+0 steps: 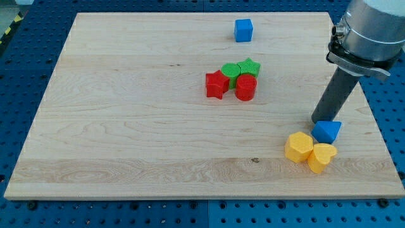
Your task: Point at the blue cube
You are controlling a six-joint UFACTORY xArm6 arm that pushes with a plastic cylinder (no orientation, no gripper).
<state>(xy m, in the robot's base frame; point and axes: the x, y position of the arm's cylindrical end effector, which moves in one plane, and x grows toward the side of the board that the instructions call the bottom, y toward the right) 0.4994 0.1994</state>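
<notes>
The blue cube (pixel 243 30) sits near the view's top edge of the wooden board (pixel 126 126), right of centre. My tip (pixel 317 120) is far from it, at the view's lower right, touching or just beside a second blue block (pixel 327 131) of an angular shape. The rod rises from there to the arm's grey body (pixel 367 31) at the view's top right.
A cluster stands mid-board: a red star (pixel 216 85), a red cylinder (pixel 246 88), a green cylinder (pixel 230 71) and a green star (pixel 250 66). Two yellow blocks (pixel 299 147) (pixel 321 157) lie just below the second blue block, near the board's right edge.
</notes>
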